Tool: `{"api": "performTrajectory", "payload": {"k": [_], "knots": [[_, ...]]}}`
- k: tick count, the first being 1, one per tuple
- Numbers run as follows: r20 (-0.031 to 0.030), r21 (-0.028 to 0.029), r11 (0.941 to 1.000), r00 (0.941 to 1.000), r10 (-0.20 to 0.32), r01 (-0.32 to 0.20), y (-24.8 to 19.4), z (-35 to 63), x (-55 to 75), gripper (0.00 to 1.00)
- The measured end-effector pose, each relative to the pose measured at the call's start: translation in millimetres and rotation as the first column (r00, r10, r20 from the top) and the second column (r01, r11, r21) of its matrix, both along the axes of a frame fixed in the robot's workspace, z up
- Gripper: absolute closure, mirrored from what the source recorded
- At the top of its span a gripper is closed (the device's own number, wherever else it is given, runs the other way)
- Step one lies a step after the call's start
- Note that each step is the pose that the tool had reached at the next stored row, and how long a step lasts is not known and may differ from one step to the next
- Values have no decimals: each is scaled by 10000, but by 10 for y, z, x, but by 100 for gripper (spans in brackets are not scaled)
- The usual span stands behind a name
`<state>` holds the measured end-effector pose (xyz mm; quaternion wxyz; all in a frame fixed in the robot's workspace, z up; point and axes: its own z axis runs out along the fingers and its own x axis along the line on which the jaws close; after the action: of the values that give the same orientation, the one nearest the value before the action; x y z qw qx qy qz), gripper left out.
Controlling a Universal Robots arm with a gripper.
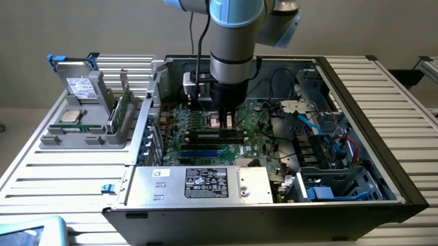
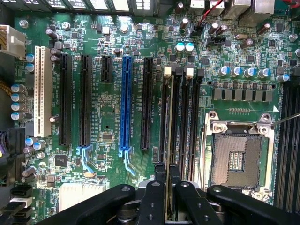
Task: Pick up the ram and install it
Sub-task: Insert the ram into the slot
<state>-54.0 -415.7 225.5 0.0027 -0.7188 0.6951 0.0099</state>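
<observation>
Two black fingers (image 2: 160, 180) of the gripper (image 2: 167, 171) are pressed together on the ram (image 2: 169, 126), pinching the thin green stick, which the wrist view sees edge-on. The ram stands on its long edge along a memory slot (image 2: 165, 117) with a white latch (image 2: 167, 71) at its end. Whether it is seated in that slot or just over it, I cannot tell.

That slot belongs to the bank of slots just beside the processor socket (image 2: 236, 161) and is the one farthest from the socket, with the others between. The socket itself is open, with its silver frame and its bed of contacts bare.

Beyond the ram, away from the socket, run a black slot, then a long blue slot (image 2: 126, 103), more black slots and a white slot (image 2: 42, 93), all parallel on the green motherboard (image 2: 108, 124).

From the exterior view the gripper (image 1: 224, 123) is low over the board, the arm (image 1: 233, 46) reaching straight down into the open computer case (image 1: 370, 128). A labelled metal box (image 1: 205, 183) sits inside the case. Outside the case, well apart from the socket, a grey holder (image 1: 82, 138) carries a silver chip (image 1: 71, 115).
</observation>
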Motion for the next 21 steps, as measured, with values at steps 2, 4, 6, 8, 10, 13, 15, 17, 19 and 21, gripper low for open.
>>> {"api": "performTrajectory", "payload": {"k": [2,4,6,8,10,13,15,17,19,21], "knots": [[0,0,10000,10000,0,0,0,0,0,85],[0,0,10000,10000,0,0,0,0,0,85],[0,1,10000,10000,0,0,0,3,0,85],[1,1,10000,10000,1,-1,-2,13,0,85],[0,1,10000,10000,1,-1,-1,13,0,85],[-1,-2,10000,10000,1,-1,-1,11,0,85],[0,-4,10000,10000,0,0,-1,2,0,85],[-1,-7,10000,10000,0,0,2,-7,0,85],[0,-7,10000,10000,1,-1,4,-10,0,85],[-1,-8,10000,10000,0,0,4,-9,-1,85]]}}
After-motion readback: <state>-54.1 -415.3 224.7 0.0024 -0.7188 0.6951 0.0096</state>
